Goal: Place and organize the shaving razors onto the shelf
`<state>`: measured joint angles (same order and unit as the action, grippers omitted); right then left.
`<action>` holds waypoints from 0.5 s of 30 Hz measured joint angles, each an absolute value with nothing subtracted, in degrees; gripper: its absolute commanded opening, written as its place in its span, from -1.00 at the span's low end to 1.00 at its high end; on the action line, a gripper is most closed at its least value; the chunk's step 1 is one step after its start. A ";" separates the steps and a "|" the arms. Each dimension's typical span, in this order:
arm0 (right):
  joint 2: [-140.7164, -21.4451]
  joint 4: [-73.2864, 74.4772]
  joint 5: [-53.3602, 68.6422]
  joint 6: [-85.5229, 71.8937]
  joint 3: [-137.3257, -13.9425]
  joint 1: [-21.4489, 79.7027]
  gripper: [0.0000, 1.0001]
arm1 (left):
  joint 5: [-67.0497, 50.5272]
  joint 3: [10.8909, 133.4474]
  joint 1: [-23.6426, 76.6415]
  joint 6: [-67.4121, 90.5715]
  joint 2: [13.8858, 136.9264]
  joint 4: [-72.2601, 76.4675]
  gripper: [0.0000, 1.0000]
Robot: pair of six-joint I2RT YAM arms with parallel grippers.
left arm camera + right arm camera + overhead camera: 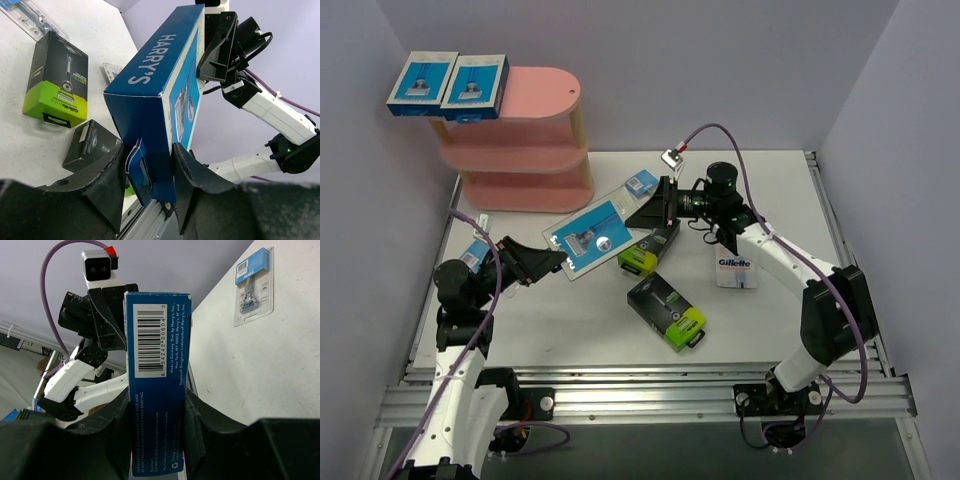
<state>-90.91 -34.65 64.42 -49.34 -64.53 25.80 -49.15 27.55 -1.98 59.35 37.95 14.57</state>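
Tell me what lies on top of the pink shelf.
Two blue-and-white razor boxes lie side by side at the left end of the top board, overhanging it. The board beneath them is only partly covered.

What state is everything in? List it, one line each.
blue box: held off the table, gripped at both ends.
left gripper: shut on the blue box.
right gripper: shut on the blue box.
shelf: upright, two boxes on top.
black boxes: lying flat on the table.
white box: lying flat on the table.

White table (580, 330), lilac walls (720, 60), metal rail (650, 400) along near edge
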 measured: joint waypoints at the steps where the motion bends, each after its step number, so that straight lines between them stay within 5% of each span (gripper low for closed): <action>1: -91.15 -35.05 64.60 -49.43 -64.51 25.69 -1.00 | -49.10 27.53 -1.98 59.44 37.95 14.59 -0.19; 6: -92.86 -37.04 65.89 -49.87 -64.47 25.32 -1.00 | -48.99 26.68 -1.98 60.18 37.95 15.55 -0.29; 15: -95.59 -39.35 68.01 -50.96 -64.34 24.73 -1.00 | -48.21 25.39 -1.61 59.88 38.09 15.27 -0.85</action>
